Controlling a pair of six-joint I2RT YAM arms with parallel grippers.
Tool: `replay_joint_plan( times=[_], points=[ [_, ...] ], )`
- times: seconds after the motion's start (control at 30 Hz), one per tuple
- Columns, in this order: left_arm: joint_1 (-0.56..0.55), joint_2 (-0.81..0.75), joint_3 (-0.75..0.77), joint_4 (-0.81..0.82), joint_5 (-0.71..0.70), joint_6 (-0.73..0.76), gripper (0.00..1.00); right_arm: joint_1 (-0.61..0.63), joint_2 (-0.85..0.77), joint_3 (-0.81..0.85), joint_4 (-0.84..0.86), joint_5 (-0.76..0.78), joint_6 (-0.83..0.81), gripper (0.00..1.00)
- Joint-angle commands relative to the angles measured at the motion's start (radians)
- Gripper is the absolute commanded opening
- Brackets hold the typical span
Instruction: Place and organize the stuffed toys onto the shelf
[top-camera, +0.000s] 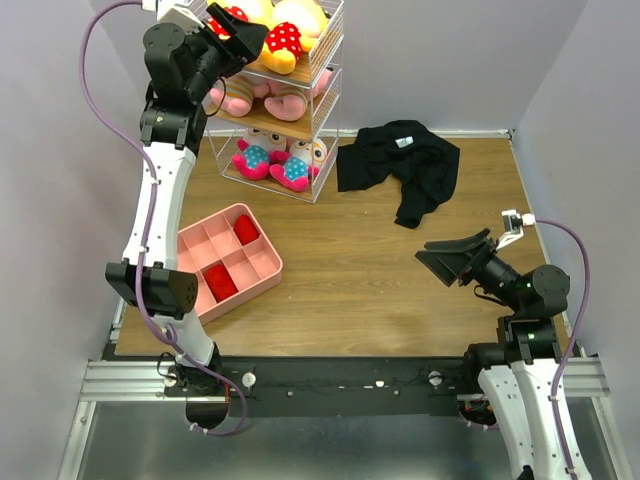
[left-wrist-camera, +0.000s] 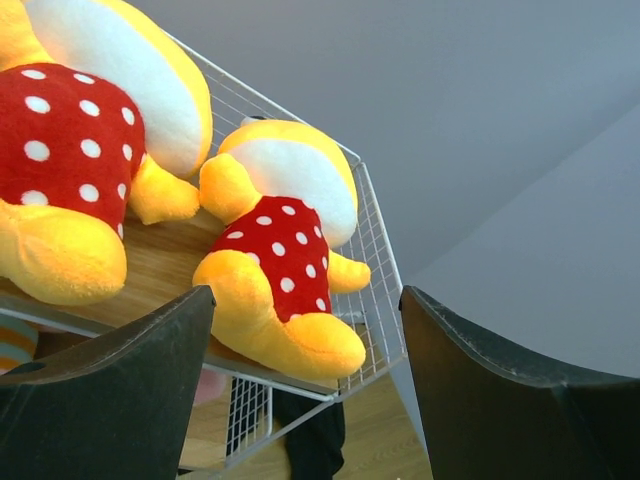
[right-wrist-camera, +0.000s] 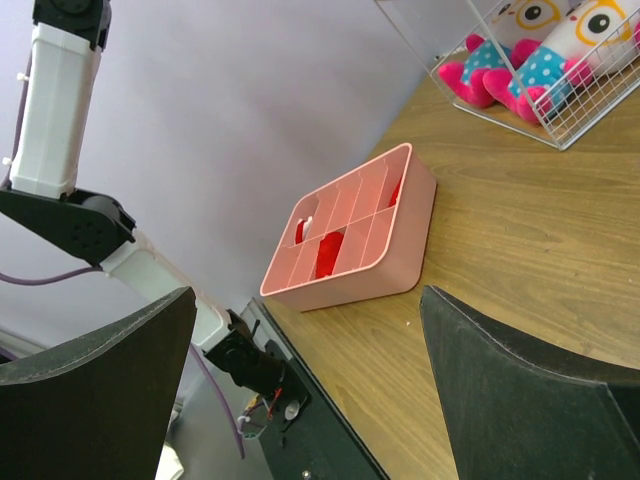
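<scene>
The shelf (top-camera: 262, 125) stands at the back left, a white wire rack with wooden boards. Two yellow stuffed toys in red polka-dot outfits (top-camera: 285, 40) (left-wrist-camera: 280, 250) lie on its top board (left-wrist-camera: 165, 260). Two pink toys (top-camera: 285, 100) lie on the middle tier, and two white-faced toys with glasses (top-camera: 300, 165) (right-wrist-camera: 570, 50) on the bottom one. My left gripper (top-camera: 252, 45) (left-wrist-camera: 305, 295) is up at the top tier, open and holding nothing, with the smaller yellow toy just beyond its fingertips. My right gripper (top-camera: 425, 253) (right-wrist-camera: 307, 292) hovers open over the table at the right, also holding nothing.
A pink compartment tray (top-camera: 262, 272) (right-wrist-camera: 400, 250) with red items (top-camera: 220, 282) sits on the table at the left front. A black cloth garment (top-camera: 400, 165) lies to the right of the shelf. Grey walls close in the back and sides.
</scene>
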Motion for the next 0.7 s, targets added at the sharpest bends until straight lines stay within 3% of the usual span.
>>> replay_joint_plan(
  times=[0.0, 0.13, 0.17, 0.27, 0.67],
  points=[
    [-0.008, -0.082, -0.061, -0.034, -0.007, 0.069, 0.75, 0.004, -0.006, 0.039, -0.031, 0.013, -0.028, 1.0],
    [-0.016, -0.148, -0.198, 0.028, 0.001, 0.09, 0.49, 0.006, -0.003, 0.029, -0.042, 0.016, -0.038, 1.0],
    [-0.02, -0.158, -0.247, 0.042, -0.005, 0.099, 0.35, 0.004, -0.002, 0.028, -0.04, 0.016, -0.038, 0.99],
    [-0.027, -0.173, -0.302, 0.07, -0.021, 0.105, 0.15, 0.004, 0.001, 0.025, -0.035, 0.015, -0.038, 0.99],
    [-0.043, 0.005, -0.111, 0.048, 0.034, 0.093, 0.13, 0.004, 0.011, 0.014, -0.022, 0.016, -0.044, 0.99]
  ],
)
